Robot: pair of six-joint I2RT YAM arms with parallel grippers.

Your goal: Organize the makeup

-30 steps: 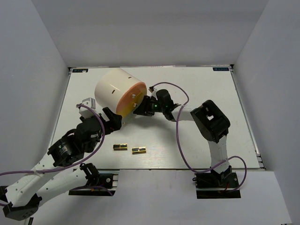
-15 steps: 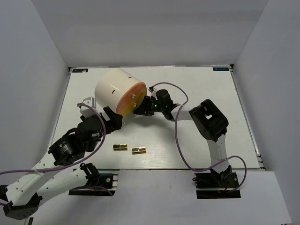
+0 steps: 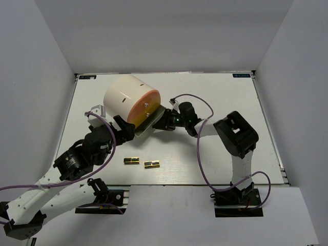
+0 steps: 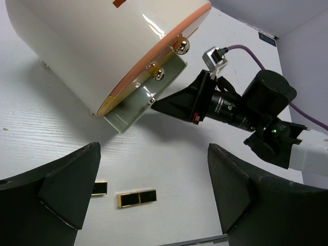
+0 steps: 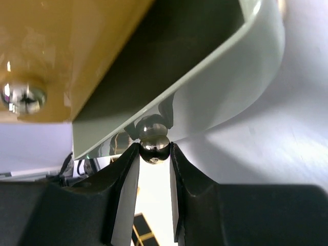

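Makeup in view amounts to 2 gold-and-black cases, short flat bars with gold edges and black panels. They lie flat on the white surface, almost end to end with a small gap between them, toward its near edge and in front of the cream cylinder. The left wrist view shows 1 case whole, low between that gripper's fingers, and the other half hidden behind the left finger.

The right gripper is closed to a narrow gap, its 2 black fingers pinching a small shiny ball knob. That knob sits on the front of a pale grey-green drawer, which stands part way out at the lower edge of the cylinder's orange face. The cylinder lies tilted, its face turned toward the right arm, with 2 more metal knobs on it.

The left gripper is spread wide and holds nothing. It hangs just beside the cylinder's near side, above the surface, apart from the cases and from the drawer.
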